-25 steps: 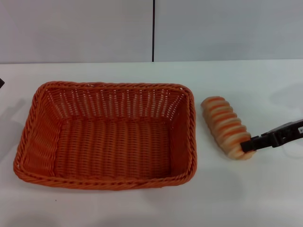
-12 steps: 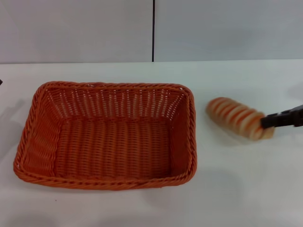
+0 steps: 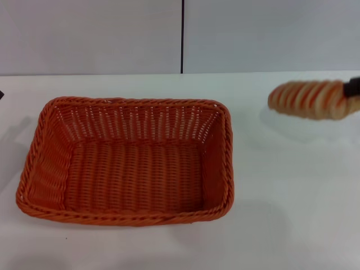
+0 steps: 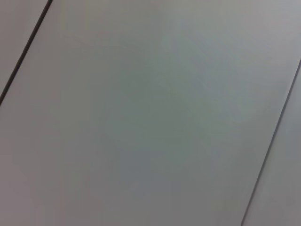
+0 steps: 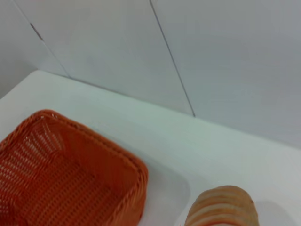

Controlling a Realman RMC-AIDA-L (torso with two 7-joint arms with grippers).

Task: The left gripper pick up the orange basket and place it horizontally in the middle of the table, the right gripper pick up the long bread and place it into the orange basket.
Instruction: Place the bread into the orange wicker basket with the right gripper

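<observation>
The orange basket [image 3: 126, 160] lies lengthwise on the white table [image 3: 281, 214], left of centre, and nothing is in it. The long bread [image 3: 308, 99] hangs blurred in the air at the far right, above its own shadow on the table. My right gripper [image 3: 354, 88] is shut on its right end, and only the dark tip shows at the frame edge. In the right wrist view the basket [image 5: 70, 179] lies beyond the bread [image 5: 220, 207]. A dark sliver of my left gripper [image 3: 1, 95] shows at the left edge, away from the basket.
A pale wall with a dark vertical seam [image 3: 182, 36] stands behind the table's far edge. The left wrist view shows only wall panels [image 4: 150, 113]. White tabletop lies between the basket and the bread.
The right gripper has lifted the long bread off the table, carrying it up and toward the right while turning it more level. The basket has stayed put. The left arm's sliver has barely changed.
</observation>
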